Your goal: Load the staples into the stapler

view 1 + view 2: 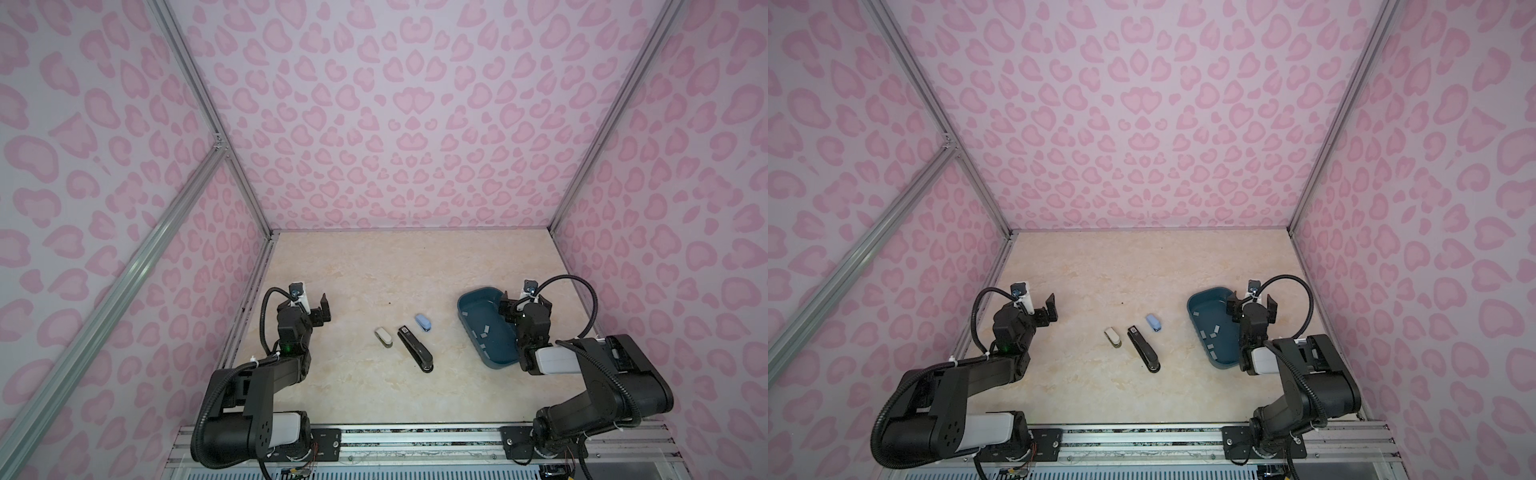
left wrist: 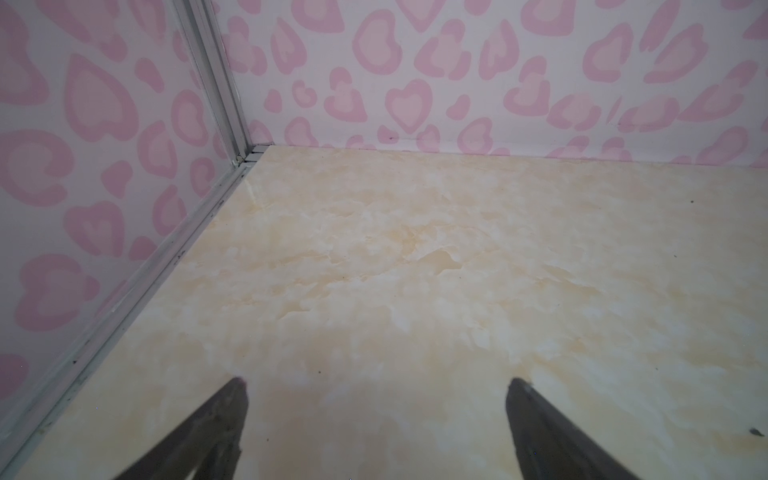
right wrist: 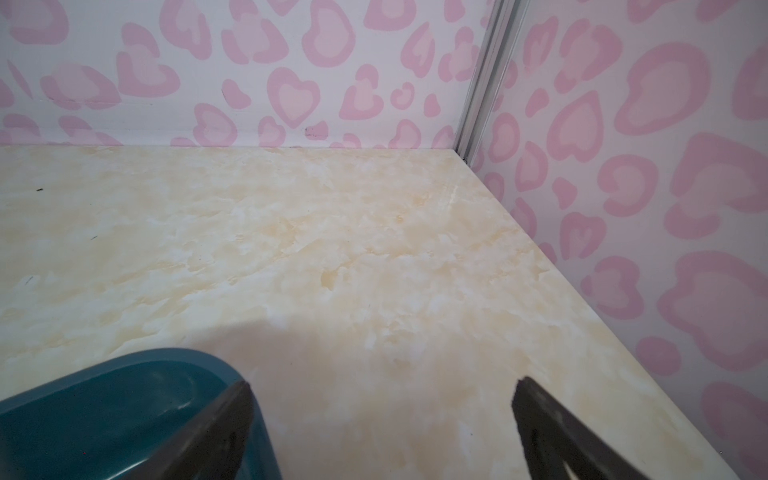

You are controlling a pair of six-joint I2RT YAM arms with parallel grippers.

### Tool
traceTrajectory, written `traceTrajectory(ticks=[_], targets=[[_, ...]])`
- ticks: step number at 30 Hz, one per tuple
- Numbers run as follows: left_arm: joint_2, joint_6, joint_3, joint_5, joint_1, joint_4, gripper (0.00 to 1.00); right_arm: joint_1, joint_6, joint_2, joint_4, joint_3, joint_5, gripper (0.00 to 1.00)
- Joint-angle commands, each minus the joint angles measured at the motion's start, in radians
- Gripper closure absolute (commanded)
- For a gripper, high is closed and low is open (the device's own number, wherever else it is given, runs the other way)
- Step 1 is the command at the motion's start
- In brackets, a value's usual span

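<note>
The staples [image 1: 485, 330], pale strips lying flat in the teal tray [image 1: 478, 290] at the right, sit just near-left of the right gripper [image 1: 1251, 307], which hangs over the tray's far right rim, jaws spread and empty. The black stapler [image 1: 415, 347] lies mid-table, long axis far-left to near-right; the left gripper [image 2: 376, 384], also spread and empty, is well apart, so the right arm looks nearer.

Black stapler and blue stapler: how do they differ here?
The black stapler is long and slim; the blue stapler is short and stubby. The black one lies nearer the front of the table; the blue one lies farther back, closer to the tray. Both rest flat, slanted alike, touching nothing else.
</note>
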Motion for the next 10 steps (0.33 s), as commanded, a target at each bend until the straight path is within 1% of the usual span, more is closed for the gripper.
traceTrajectory(ticks=[1,2,3,5,6,10], targets=[[0.023,0.018,0.028,0.056,0.000,0.049,0.02,0.003,-0.008,0.004,0.048,-0.005,0.028,0.02],[0.042,0.014,-0.011,0.054,-0.001,0.158,0.02,0.003,-0.008,0.004,0.047,-0.004,0.028,0.02],[0.023,0.012,-0.040,0.052,-0.001,0.180,0.02,0.003,-0.009,0.005,0.050,-0.005,0.028,0.02],[0.032,0.004,-0.048,0.038,-0.001,0.208,0.02,0.003,-0.010,0.005,0.054,-0.007,0.026,0.02],[0.026,-0.001,-0.026,0.024,0.000,0.157,0.02,0.003,-0.004,0.006,0.061,-0.012,0.032,0.02],[0.035,-0.014,-0.022,-0.001,0.004,0.160,0.02,-0.013,0.009,-0.003,0.082,-0.029,0.015,0.02]])
